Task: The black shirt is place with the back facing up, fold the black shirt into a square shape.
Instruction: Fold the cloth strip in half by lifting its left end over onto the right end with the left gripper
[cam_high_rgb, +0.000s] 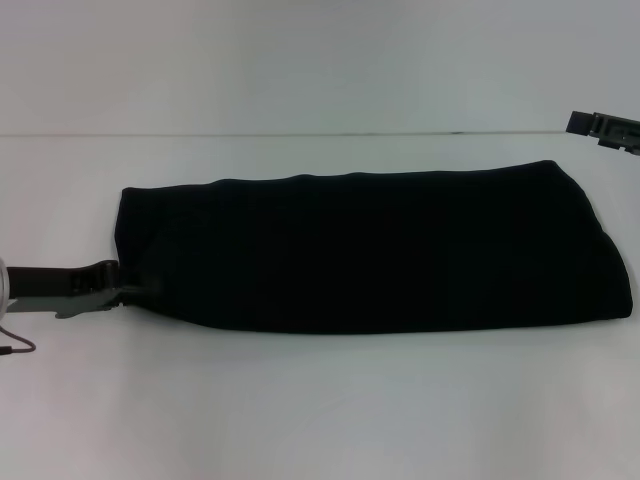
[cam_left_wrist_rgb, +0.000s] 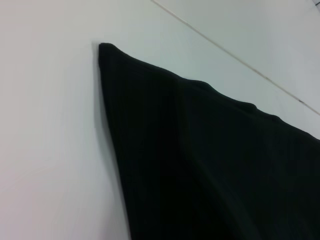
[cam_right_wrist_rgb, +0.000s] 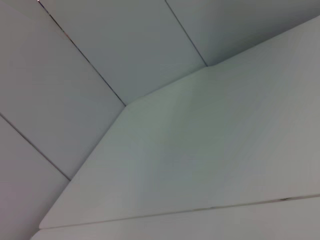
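We see a white table (cam_high_rgb: 320, 410) filling most of the head view, a thin seam running straight across. Behind it lies more flat white tabletop (cam_high_rgb: 300, 60). In the right wrist view, white wall panels (cam_right_wrist_rgb: 125, 45) meet at thin dark seams. Light is even and soft.

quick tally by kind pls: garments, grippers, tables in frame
Garments: 1, the black shirt, folded into a long band
Grippers: 2, left gripper at the shirt's left end, right gripper raised at the far right
Tables: 1, white table
Total: 4
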